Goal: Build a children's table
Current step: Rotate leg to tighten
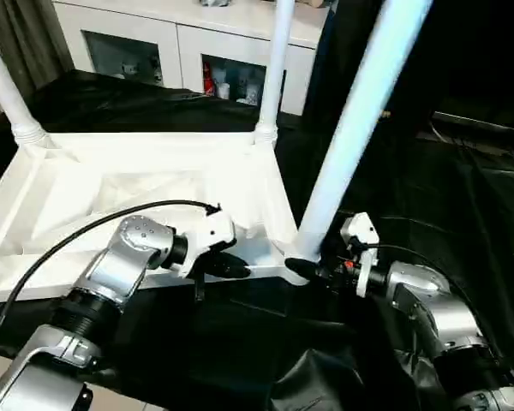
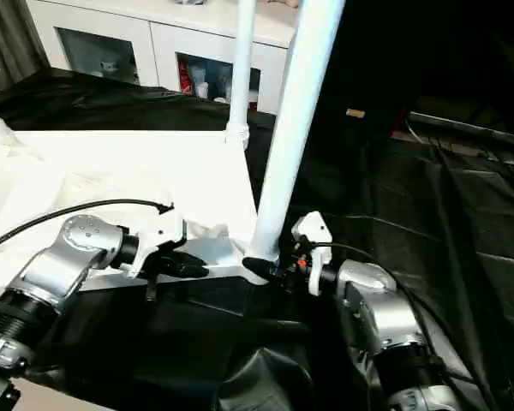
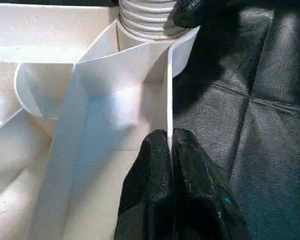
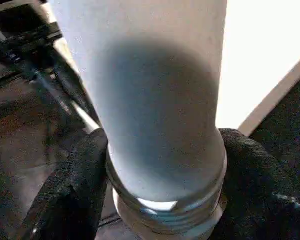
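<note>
Three legs up in sockets; right gripper (image 1: 301, 268) clasps near leg (image 1: 360, 116) base lower centre, left gripper (image 1: 231, 265) pinches table top (image 1: 111, 184) rim; fourth leg left.

White glass-door cabinet (image 1: 197, 51) behind black sheeting (image 1: 463, 197)

The right end effector (image 4: 162, 195) has a black finger (image 4: 70, 192) on each side of the white leg (image 4: 155, 100), just above its threaded base

cabinet (image 1: 188, 43): white, glass doors | black cloth (image 1: 463, 197): underneath
</note>
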{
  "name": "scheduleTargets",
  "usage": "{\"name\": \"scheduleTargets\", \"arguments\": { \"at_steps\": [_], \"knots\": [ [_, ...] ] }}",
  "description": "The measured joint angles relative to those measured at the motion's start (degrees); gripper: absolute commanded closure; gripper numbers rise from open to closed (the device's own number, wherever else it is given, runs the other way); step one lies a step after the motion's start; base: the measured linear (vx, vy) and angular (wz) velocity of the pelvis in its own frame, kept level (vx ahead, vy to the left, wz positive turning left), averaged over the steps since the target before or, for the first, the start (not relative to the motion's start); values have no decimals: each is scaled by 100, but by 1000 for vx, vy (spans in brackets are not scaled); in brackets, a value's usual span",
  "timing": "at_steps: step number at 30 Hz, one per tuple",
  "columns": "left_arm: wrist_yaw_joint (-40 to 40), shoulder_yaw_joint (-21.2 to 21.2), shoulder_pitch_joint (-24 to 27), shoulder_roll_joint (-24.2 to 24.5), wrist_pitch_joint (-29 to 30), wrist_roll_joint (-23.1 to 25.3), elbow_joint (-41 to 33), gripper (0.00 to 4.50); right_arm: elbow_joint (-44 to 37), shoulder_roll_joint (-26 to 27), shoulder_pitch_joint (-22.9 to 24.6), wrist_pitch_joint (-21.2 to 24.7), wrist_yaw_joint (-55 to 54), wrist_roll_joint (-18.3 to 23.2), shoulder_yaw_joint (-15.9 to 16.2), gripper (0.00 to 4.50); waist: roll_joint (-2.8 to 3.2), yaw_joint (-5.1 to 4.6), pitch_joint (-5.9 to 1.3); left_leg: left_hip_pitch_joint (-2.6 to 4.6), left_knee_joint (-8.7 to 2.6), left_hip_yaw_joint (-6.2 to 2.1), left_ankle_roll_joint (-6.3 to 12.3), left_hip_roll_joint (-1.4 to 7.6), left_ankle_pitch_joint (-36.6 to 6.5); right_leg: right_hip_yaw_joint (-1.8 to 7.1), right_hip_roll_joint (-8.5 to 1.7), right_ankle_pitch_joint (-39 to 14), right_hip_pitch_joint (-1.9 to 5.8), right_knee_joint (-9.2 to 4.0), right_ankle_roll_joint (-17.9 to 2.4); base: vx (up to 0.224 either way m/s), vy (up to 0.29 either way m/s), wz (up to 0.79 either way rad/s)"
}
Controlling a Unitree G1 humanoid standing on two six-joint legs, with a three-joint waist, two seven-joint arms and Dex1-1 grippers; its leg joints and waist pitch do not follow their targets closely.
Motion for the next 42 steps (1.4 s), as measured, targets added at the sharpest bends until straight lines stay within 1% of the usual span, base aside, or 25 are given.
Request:
{"name": "scheduleTargets", "arguments": {
  "at_steps": [2, 4, 8, 9, 11, 12, 15, 17, 18, 19, 20, 21, 22, 24, 26, 28, 29, 31, 33, 34, 36, 38, 42],
  "knots": [
    [280, 16, -73, -156, 4, 109, 139, 450, 178, 194, -66, -103, -415, -111, -83, 164, 0, -9, -2, 6, 1, 0, -1, -1, 0, 1, 0, 3, 13, 1, -1, 0, 0, 0],
    [701, 23, -249, -410, 44, 228, 423, 450, 409, 396, -219, -150, -1021, -232, -187, 166, -1, -12, -3, 6, 3, -1, -2, -1, 0, 1, -1, 7, 16, 0, -1, 0, 0, 0],
    [1531, 51, -549, -916, 200, 391, 904, 450, 779, 822, -546, -118, -2364, -418, -455, 169, -2, -17, -6, 10, 4, -1, -16, -1, 10, 3, -1, 13, 16, -1, 13, 0, 0, 0],
    [1880, 70, -696, -1151, 316, 438, 1115, 450, 958, 1009, -719, -110, -2975, -476, -568, 170, -1, -14, -6, 8, 4, -3, -17, -2, 15, 3, -1, 15, 11, -3, 19, 0, 0, 0],
    [2260, 90, -838, -1425, 399, 491, 1360, 450, 1198, 1221, -913, -131, -3576, -552, -674, 170, 11, -7, -12, 7, 4, -2, -17, -3, 18, 4, -3, 16, 13, -3, 19, 0, 0, 0],
    [2483, 116, -925, -1581, 424, 541, 1515, 450, 1379, 1288, -1084, -143, -3882, -632, -708, 170, 24, -8, -19, 4, 3, -1, -16, -4, 18, 5, -4, 18, 13, -6, 17, 0, 0, 0],
    [2616, 116, -984, -1695, 399, 558, 1638, 450, 1522, 1287, -1144, -292, -4008, -830, -707, 170, 41, 5, -27, 1, -1, -2, -16, -4, 18, 6, -4, 28, 19, -4, 3, 0, 0, 0],
    [2615, 108, -994, -1692, 346, 594, 1658, 450, 1540, 1286, -1144, -362, -3973, -811, -729, 170, 43, 12, -27, -1, -11, -2, -16, -4, 19, 5, -4, 25, 18, -5, 7, 0, 0, 0],
    [2611, 101, -995, -1690, 317, 604, 1663, 450, 1548, 1285, -1144, -377, -3926, -787, -754, 116, 43, 14, -27, -1, -12, -3, -15, -4, 19, 5, -4, 24, 18, -5, 8, 0, 0, 0],
    [2603, 100, -995, -1688, 299, 604, 1663, 450, 1548, 1286, -1141, -382, -3888, -755, -779, 116, 43, 13, -27, -3, -12, -3, -14, -4, 19, 4, -4, 24, 17, -5, 8, 0, 0, 0],
    [2594, 100, -995, -1678, 288, 602, 1663, 450, 1548, 1284, -1122, -393, -3812, -752, -789, 102, 42, 9, -27, -3, -12, -3, -14, -3, 20, 4, -4, 24, 17, -5, 8, 0, 0, 0],
    [2581, 106, -995, -1617, 260, 599, 1664, 450, 1532, 1285, -1085, -431, -3651, -721, -786, 91, 40, -3, -26, -2, -12, -3, -14, -2, 20, 4, -4, 25, 17, -4, 8, 0, 0, 0],
    [2540, 111, -995, -1543, 238, 594, 1655, 450, 1503, 1273, -1053, -445, -3477, -670, -776, 91, 40, -26, -25, -3, -13, -3, -14, -2, 20, 4, -4, 25, 14, -4, 8, 0, 0, 0],
    [2366, 105, -985, -1412, 174, 594, 1626, 450, 1466, 1158, -1000, -446, -3070, -593, -725, 66, 33, -57, -21, -17, -18, -5, -14, -2, 19, 0, -3, 23, 9, -5, 16, 0, 0, 0],
    [2133, 104, -907, -1285, 80, 589, 1509, 450, 1310, 1006, -885, -394, -2635, -539, -660, 66, 33, -65, -20, -16, -26, -10, -15, -2, 19, -4, -2, 11, 3, -7, 36, 0, 0, 0],
    [1776, 97, -774, -1035, -18, 537, 1295, 450, 1102, 669, -760, -329, -2045, -496, -483, 66, 38, -68, -19, -18, -35, -12, -15, -1, 19, -4, 4, 23, -7, -5, 13, 0, 0, 0],
    [1601, 93, -695, -912, -104, 527, 1176, 450, 1005, 551, -701, -304, -1772, -431, -446, 66, 38, -65, -19, -19, -43, -12, -15, -1, 20, -4, 5, 19, -10, -6, 9, 0, 0, 0],
    [1205, 58, -566, -713, -270, 436, 975, 450, 826, 385, -617, -175, -1297, -275, -417, 66, 39, -43, -18, -18, -50, -12, -14, 0, 20, -5, 6, 7, -15, -5, 4, 0, 0, 0],
    [680, 39, -380, -491, -374, 234, 711, 450, 572, 179, -532, -65, -747, -91, -342, 66, 44, -13, -14, -17, -49, -12, -11, 0, 22, -5, 6, -2, -30, -7, 3, 0, 0, 0],
    [533, 15, -361, -440, -378, 201, 662, 450, 503, 132, -531, -27, -601, -54, -328, 66, 44, -9, -13, -17, -45, -9, -2, 0, 27, -5, 6, -5, -30, -7, 0, 0, 0, 0],
    [168, -42, -238, -240, -382, 88, 437, 450, 145, 11, -442, 78, -136, 83, -200, 66, 42, 22, -12, -25, -43, -8, 20, 0, 33, -5, 4, -13, -29, -15, -3, 0, 0, 0],
    [-41, -64, -192, -163, -384, 44, 339, 450, -14, -101, -383, 186, 145, 138, -94, 66, 40, 48, -11, -32, -40, -3, 22, 0, 30, -4, 1, -15, -28, -20, -5, 0, 0, 0],
    [-305, -60, -48, -7, -354, -40, 129, 450, -215, -380, -213, 344, 670, 145, 172, 66, 35, 54, -9, -38, -29, -2, 10, 0, 18, -3, -2, -15, -27, -20, -5, 0, 0, 0]
  ]
}}
